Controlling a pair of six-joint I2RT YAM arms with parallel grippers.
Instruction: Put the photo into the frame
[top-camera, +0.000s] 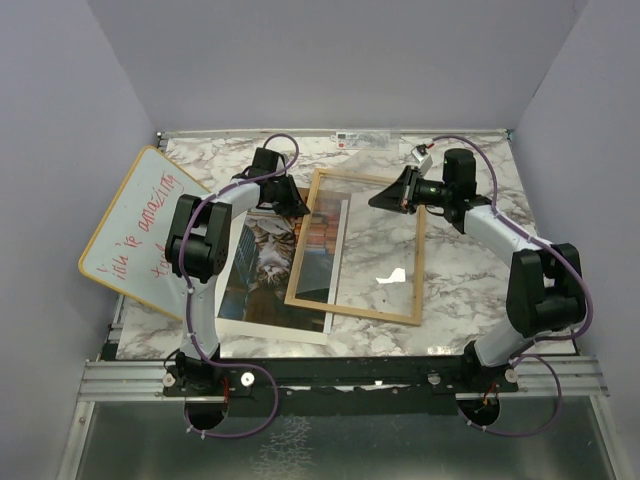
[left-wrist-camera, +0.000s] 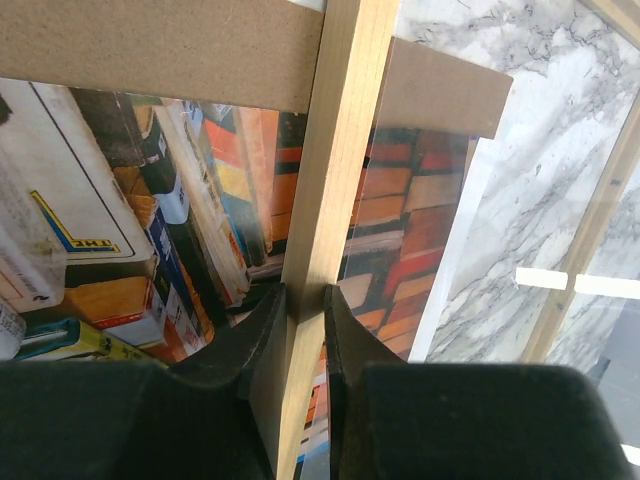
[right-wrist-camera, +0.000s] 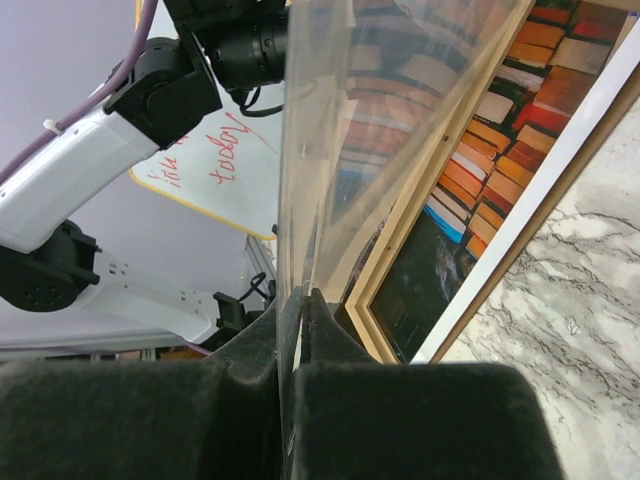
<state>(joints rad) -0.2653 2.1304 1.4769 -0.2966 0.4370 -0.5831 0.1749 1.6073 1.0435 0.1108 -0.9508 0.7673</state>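
Reaching forward and inward, the left claw (left-wrist-camera: 305, 300) is pinched nearly closed, the right claw (right-wrist-camera: 297, 300) fully closed.

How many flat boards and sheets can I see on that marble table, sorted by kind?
Photo print: 1
Wooden frame with clear pane: 1
Whiteboard: 1
Brown backing board: 1
Total: 4

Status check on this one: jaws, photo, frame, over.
Left gripper: jaws shut on the frame rail. Right gripper: jaws pinching the clear pane. The photo partly under the frame, not seated. Brown board covers the photo's far edge.
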